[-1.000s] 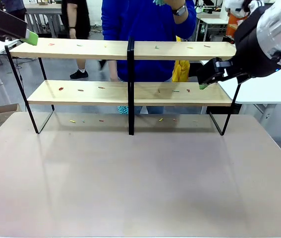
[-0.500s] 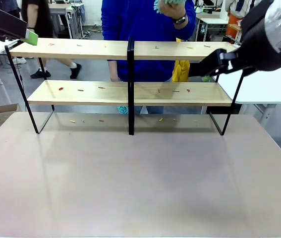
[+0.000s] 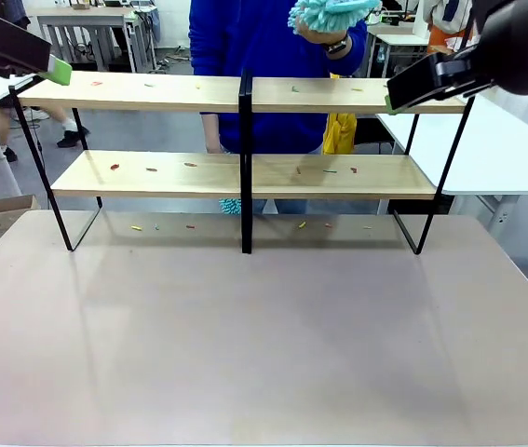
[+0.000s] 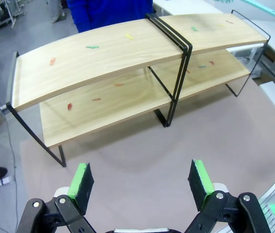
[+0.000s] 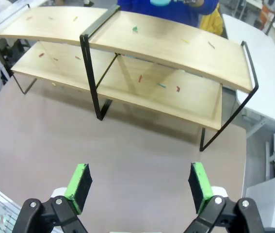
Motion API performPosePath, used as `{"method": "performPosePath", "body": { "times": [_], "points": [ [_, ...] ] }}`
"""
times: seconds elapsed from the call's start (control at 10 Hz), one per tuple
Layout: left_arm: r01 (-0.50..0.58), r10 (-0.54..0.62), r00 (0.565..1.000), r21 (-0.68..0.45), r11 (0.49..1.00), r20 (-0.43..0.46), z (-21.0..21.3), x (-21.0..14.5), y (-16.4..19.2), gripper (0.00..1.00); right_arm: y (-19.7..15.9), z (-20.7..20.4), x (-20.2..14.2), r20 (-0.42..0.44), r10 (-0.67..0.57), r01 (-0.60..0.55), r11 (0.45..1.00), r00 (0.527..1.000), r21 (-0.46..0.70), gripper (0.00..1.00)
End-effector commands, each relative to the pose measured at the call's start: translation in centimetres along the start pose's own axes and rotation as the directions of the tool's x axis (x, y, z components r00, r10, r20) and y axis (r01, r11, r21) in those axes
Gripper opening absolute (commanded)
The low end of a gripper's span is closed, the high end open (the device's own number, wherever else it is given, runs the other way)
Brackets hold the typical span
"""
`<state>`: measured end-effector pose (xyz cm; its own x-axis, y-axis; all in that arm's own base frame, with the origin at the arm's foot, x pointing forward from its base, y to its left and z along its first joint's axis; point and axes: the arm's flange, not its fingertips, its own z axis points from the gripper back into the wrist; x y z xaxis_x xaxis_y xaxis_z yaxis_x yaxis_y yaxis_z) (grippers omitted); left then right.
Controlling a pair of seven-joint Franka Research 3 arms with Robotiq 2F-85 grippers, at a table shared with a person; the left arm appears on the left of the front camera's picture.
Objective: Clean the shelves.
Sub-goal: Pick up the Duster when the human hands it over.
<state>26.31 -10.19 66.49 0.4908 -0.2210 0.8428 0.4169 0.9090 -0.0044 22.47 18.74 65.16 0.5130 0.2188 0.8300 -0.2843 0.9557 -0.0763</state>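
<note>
Pale wooden shelves (image 3: pixel 152 92) on a black frame are seen at the far side of the table (image 3: pixel 264 354), with small coloured scraps scattered on both boards. The left gripper (image 4: pixel 142 180) is held high off the left end and the right gripper (image 5: pixel 139 182) high off the right end. In the wrist views, both pairs of green pads are spread wide with nothing between them, and the shelves lie well beyond the fingertips. In the front view, a teal duster (image 3: pixel 331 13) is raised in a person's hand (image 3: pixel 315 31) behind the top board.
</note>
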Motion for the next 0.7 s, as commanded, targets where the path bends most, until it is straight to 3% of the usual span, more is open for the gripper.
{"method": "performPosePath", "body": {
  "times": [0.0,0.5,0.6],
  "points": [
    [-0.002,0.002,1.000,0.002,1.000,0.001,0.1,0.1,0.2,1.00,-0.8,-0.7,0.7,0.003,0.024,-0.024,0.999,1.000,0.047,1.00],
    [-0.002,0.002,1.000,0.002,1.000,0.001,0.1,0.1,0.2,1.00,-2.0,-1.4,0.5,0.016,-0.017,0.017,1.000,1.000,-0.014,1.00],
    [-0.002,0.002,1.000,0.002,1.000,0.001,0.1,0.1,0.2,1.00,-1.4,-1.1,0.5,-0.008,-0.010,0.010,1.000,1.000,0.021,1.00]
  ]
}}
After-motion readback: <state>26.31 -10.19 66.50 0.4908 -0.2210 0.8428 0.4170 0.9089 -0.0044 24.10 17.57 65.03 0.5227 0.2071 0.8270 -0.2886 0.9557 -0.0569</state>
